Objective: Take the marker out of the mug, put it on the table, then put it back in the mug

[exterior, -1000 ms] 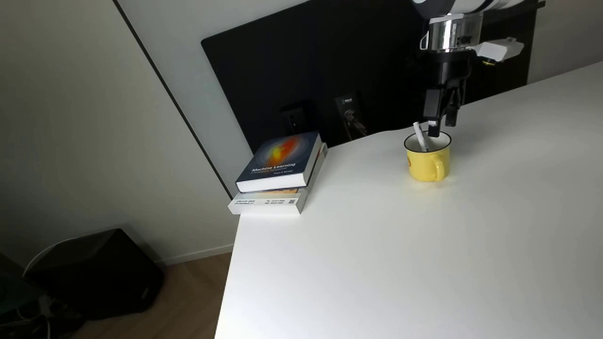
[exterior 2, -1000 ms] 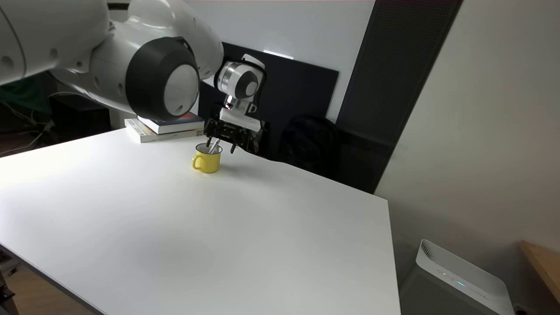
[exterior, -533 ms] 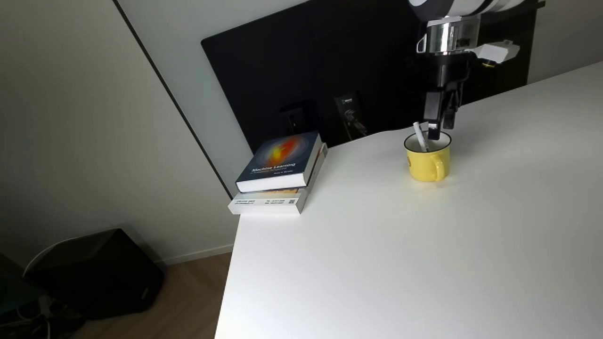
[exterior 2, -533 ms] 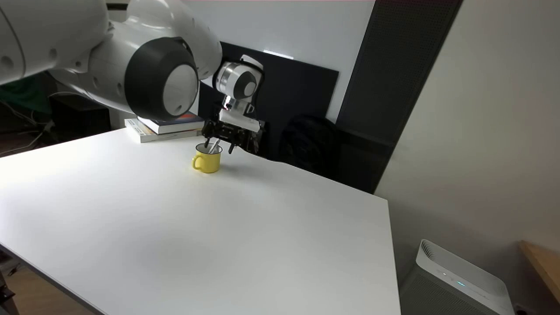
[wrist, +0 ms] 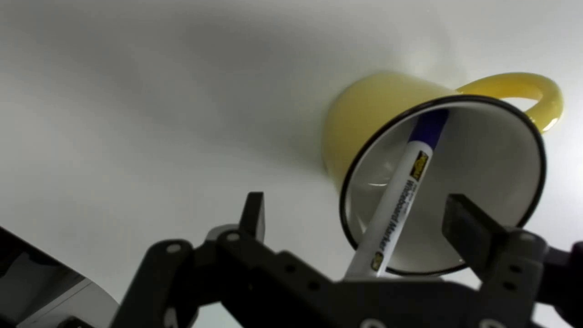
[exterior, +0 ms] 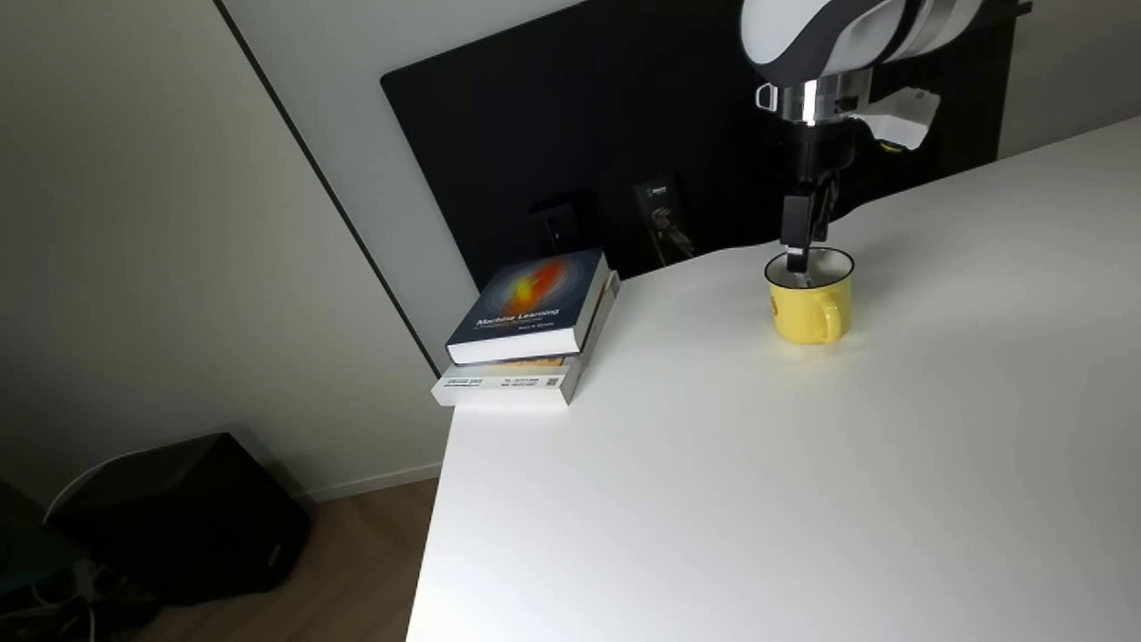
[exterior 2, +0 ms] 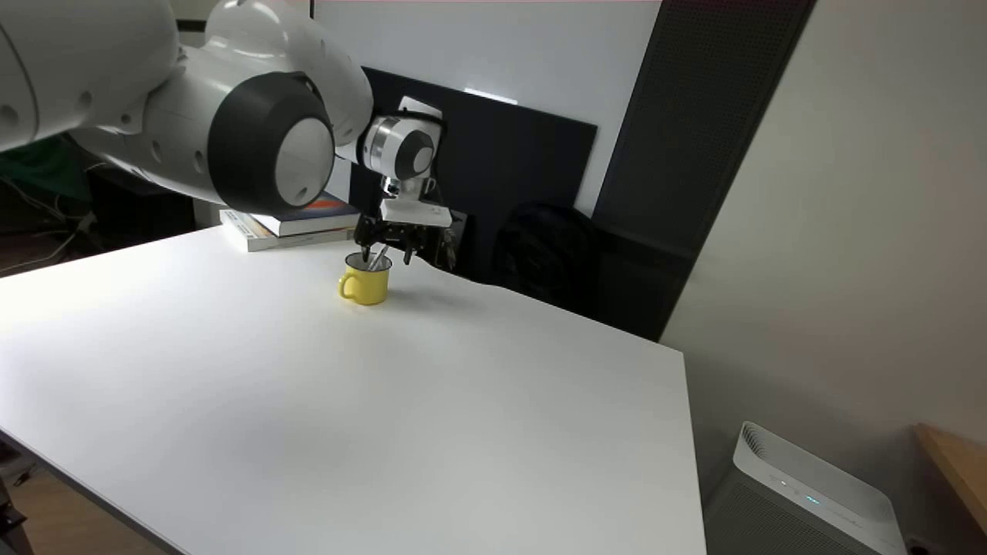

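Brings the white arm (exterior 2: 270, 146) and the black gripper (wrist: 357, 214) a bit farther toward the books (exterior: 530, 303) than a moment ago. Hides the top of the marker (wrist: 395, 205) behind a finger (exterior: 796, 223) in an exterior view, after showing it plainly before. Keeps the mug (exterior: 807, 316) in the same spot.

Points both fingers down over the mug and spreads them wide apart. In the wrist view, puts one finger over the open top of the mug and the other past the rim, over the table (wrist: 159, 182). Shows the marker between the two, with space on each side. Cannot tell the true height of the tips against the rim.

Leans the marker inside the mug, with the dark blue end down low and the white end up past the rim. Hides the very end of it under the gripper in the wrist view. Shows the words "Whiteboard Marker" on the white side.

Stands the mug upright on the table, yellow outside and pale inside, with a black line round the rim. In both exterior views, keeps the books in a stack of two, well apart from the mug. Behind the table, shows a big black board (exterior: 553, 134). Down on the floor (exterior: 374, 553), shows a black box (exterior: 178, 517).
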